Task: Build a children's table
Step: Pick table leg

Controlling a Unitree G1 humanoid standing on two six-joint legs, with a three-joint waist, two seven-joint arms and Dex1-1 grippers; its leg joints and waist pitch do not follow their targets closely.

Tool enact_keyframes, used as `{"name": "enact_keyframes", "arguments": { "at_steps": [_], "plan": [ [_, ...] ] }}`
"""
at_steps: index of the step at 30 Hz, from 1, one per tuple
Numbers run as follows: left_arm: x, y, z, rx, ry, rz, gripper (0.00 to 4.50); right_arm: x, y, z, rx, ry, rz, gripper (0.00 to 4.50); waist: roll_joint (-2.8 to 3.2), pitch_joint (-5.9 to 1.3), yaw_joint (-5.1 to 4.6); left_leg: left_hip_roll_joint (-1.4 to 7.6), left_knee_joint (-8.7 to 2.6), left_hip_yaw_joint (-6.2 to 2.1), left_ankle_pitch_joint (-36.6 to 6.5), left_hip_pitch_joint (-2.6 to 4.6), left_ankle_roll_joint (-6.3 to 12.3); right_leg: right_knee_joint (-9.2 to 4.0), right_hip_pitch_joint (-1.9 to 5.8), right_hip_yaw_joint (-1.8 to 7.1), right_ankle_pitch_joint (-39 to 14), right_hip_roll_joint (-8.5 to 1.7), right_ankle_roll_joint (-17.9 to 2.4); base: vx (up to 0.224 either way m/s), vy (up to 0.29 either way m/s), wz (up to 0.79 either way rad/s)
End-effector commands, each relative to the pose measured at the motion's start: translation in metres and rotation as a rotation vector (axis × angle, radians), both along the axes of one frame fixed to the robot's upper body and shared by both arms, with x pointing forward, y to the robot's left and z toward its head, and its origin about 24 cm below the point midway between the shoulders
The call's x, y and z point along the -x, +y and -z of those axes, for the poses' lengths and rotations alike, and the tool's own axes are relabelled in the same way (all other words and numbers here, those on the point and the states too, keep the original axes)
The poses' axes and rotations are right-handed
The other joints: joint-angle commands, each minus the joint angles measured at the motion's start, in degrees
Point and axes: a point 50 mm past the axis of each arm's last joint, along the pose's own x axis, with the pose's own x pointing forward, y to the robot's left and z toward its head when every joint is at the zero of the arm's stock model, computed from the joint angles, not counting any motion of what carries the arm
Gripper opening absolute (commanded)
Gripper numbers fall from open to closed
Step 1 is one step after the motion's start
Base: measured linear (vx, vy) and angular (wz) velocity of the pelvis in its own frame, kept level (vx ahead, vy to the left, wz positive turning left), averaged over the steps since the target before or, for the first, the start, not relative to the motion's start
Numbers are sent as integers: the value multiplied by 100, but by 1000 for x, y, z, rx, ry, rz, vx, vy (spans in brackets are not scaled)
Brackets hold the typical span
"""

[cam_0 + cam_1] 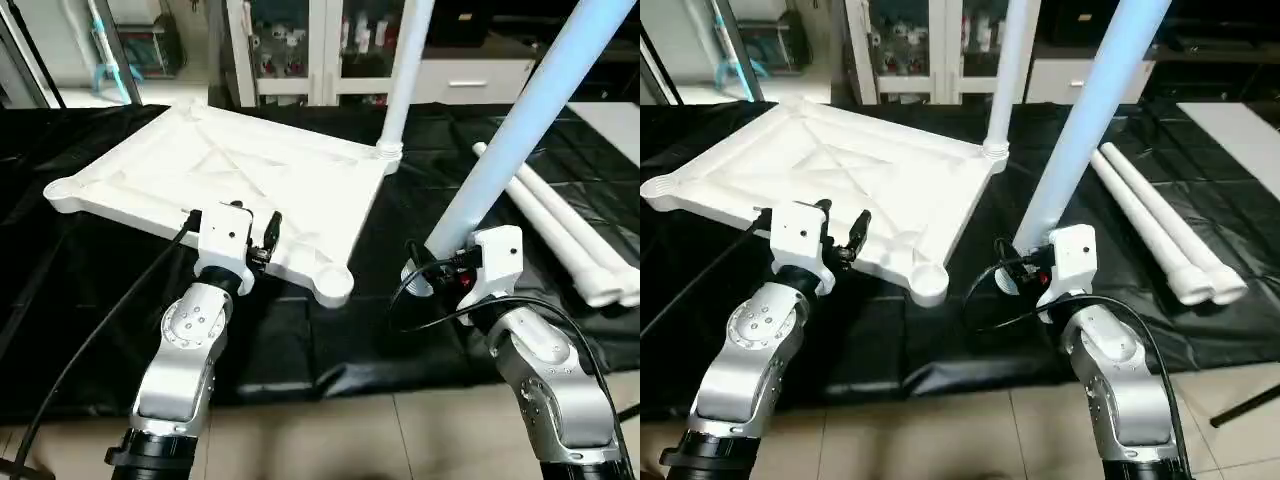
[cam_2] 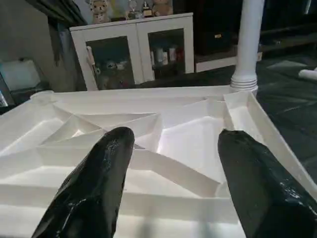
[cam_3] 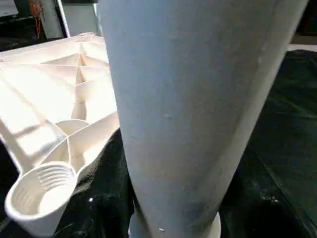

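Note:
The children's table top (image 1: pixel 230 170) lies ribbed side up on the black cloth. One leg (image 1: pixel 400 90) stands upright in its far right corner socket. My left gripper (image 1: pixel 262 240) is open at the top's near edge, its two black fingers (image 2: pixel 99 183) spread over the rim with nothing pinched between them. My right gripper (image 1: pixel 440 272) is shut on the lower end of a second leg (image 1: pixel 510 130). That leg leans up and to the right, its foot just right of the empty near right socket (image 1: pixel 333 283). The same threaded socket (image 3: pixel 39 191) lies beside the held leg (image 3: pixel 188 114).
Two more white legs (image 1: pixel 570 240) lie side by side on the cloth at the right. The draped work table (image 1: pixel 300 340) ends close in front of me, with tiled floor (image 1: pixel 350 440) below. A white glass-door cabinet (image 1: pixel 300 50) stands behind.

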Motion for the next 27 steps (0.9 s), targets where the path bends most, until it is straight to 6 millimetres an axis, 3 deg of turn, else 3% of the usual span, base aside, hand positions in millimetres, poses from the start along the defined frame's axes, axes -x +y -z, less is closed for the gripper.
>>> {"name": "enact_keyframes", "arguments": {
  "at_steps": [1,2,3,4,5,6,7,8,9,10,11,12,13,14,15,16,17,18,19,20,21,22,23,24,25,26,27],
  "plan": [
    [-1,-1,0,-8,-1,1,312,0,0,-5,4,-27,-2,189,23,-346,-108,496,-530,-18,-1032,762,68,106,-260,77,-138,95,-1614,138,3,-32],
    [-1,-1,0,-9,0,2,312,0,0,-5,4,-27,-2,189,-21,-318,-31,512,-526,46,-1131,776,-74,129,-237,111,-91,10,-1590,164,8,-56],
    [-1,-2,1,-9,0,4,312,0,0,-5,3,-26,-2,189,-175,-295,156,-74,-290,446,-1622,510,-339,23,194,593,-61,126,-1864,164,8,-56],
    [-1,-2,1,-9,1,7,312,1,0,-5,-1,-25,-1,189,-175,-295,156,-74,-290,446,-1622,510,-339,23,194,593,-61,126,-1864,152,38,-49],
    [-1,-2,1,-9,1,7,312,1,0,-5,-1,-25,-1,189,-200,-388,628,-321,474,74,-1379,-127,-365,-230,1011,1588,394,-364,-2480,140,76,-42],
    [-1,-3,1,-11,1,9,312,1,0,-4,-3,-27,-2,189,-286,-357,720,-107,723,-314,-898,-714,-15,-254,1259,1618,1063,-790,-2612,140,76,-42],
    [-1,-3,1,-11,2,10,312,1,0,-4,-3,-27,-2,189,-37,-417,697,158,781,-641,-352,-893,-24,-110,1141,1500,2290,-827,-2797,112,96,-19],
    [-1,-3,1,-11,1,9,312,1,0,-4,-3,-27,-2,189,32,-440,681,212,429,-669,27,-779,-52,39,996,1148,2568,-463,-2522,-43,81,-8],
    [-1,-3,1,-11,1,8,312,1,0,-4,-3,-26,-3,189,373,-314,139,445,-322,-1027,817,51,818,720,-73,98,20,447,-1087,-43,81,-8],
    [-1,-3,1,-12,1,8,312,1,0,-4,-3,-26,-3,189,373,-314,139,445,-322,-1027,817,51,818,720,-73,98,20,447,-1087,0,0,0],
    [-1,-3,1,-11,1,6,312,2,1,-4,-2,-24,-11,189,265,-341,128,851,-354,-1250,-278,450,1794,983,-419,113,-1067,61,-307,93,15,1],
    [-1,-2,1,-11,0,3,312,2,1,-4,-1,-23,-21,189,236,-361,89,818,-353,-1207,-366,478,1945,993,-476,95,-843,24,-149,93,15,1],
    [-1,-2,1,-11,0,2,312,2,2,-4,0,-24,-25,189,190,-305,71,637,-400,-1024,-557,418,2070,947,-518,44,-462,19,-31,87,14,12],
    [-1,-1,1,-11,0,-1,312,2,2,-4,0,-24,-29,189,108,-303,53,552,-411,-958,-664,394,2099,825,-476,59,-251,-15,-69,71,-20,1],
    [-1,-1,1,-10,0,-4,312,2,2,-4,0,-24,-32,189,-81,-260,82,218,-351,-654,-1236,234,1828,319,-233,206,-65,-154,-306,71,-20,1],
    [-1,-1,1,-9,0,-9,312,2,2,-4,1,-25,-32,189,-328,-324,239,-280,66,-347,-1485,-63,1377,-202,253,644,-1407,-413,-713,63,-79,5],
    [-1,-1,1,-9,1,-11,312,2,2,-4,1,-25,-32,189,-362,-329,322,-433,445,-328,-1148,-209,1243,-414,502,949,-2390,-685,-942,90,-75,4],
    [-1,0,1,-3,4,-20,312,2,2,-5,1,-26,-33,189,-336,-413,450,-332,773,-505,-338,-569,937,-409,828,1126,-2848,-895,-1333,90,-75,4],
    [-1,1,1,2,6,-27,312,2,2,-5,1,-26,-33,189,-284,-323,454,-271,781,-592,76,-716,689,-385,790,1014,-2327,-851,-1560,118,-34,-1],
    [-2,2,3,-1,18,-38,312,1,2,-5,2,-28,-34,189,-230,-357,457,-218,686,-613,361,-722,589,-330,757,919,-1805,-780,-1701,91,-18,-2],
    [-2,3,3,0,22,-44,312,1,2,-5,4,-30,-34,189,-146,-313,395,-145,246,-581,1022,-680,553,-178,572,500,-997,-399,-1683,91,-18,-2],
    [-3,5,3,5,28,-55,312,1,2,-6,10,-31,-34,189,100,-380,360,-23,-98,-565,1714,-447,605,-53,398,177,-333,-114,-1292,87,45,-8],
    [-3,5,3,6,28,-56,312,1,1,-6,10,-31,-34,189,137,-377,307,127,-131,-687,1668,-447,858,110,268,163,83,-5,-1032,120,73,-4],
    [-5,6,3,18,31,-67,312,-1,0,-6,31,-38,-19,189,179,-477,253,403,-35,-875,1865,-137,1102,289,39,203,604,-33,-921,120,73,-4],
    [-6,6,3,24,30,-71,312,-2,-1,-6,42,-43,-6,189,142,-582,292,382,127,-913,3286,-106,1272,348,11,283,1616,-150,-925,93,55,1],
    [-7,6,3,26,30,-73,312,-3,-1,-6,41,-42,-2,189,107,-594,364,291,195,-878,4180,-119,1227,341,-21,336,2115,-191,-903,33,67,2],
    [-8,5,2,23,26,-77,312,-4,-2,-6,45,-42,10,189,-13,-472,464,-113,31,-1012,3836,-522,1427,276,234,84,2238,-223,-993,33,67,2]
  ]
}}
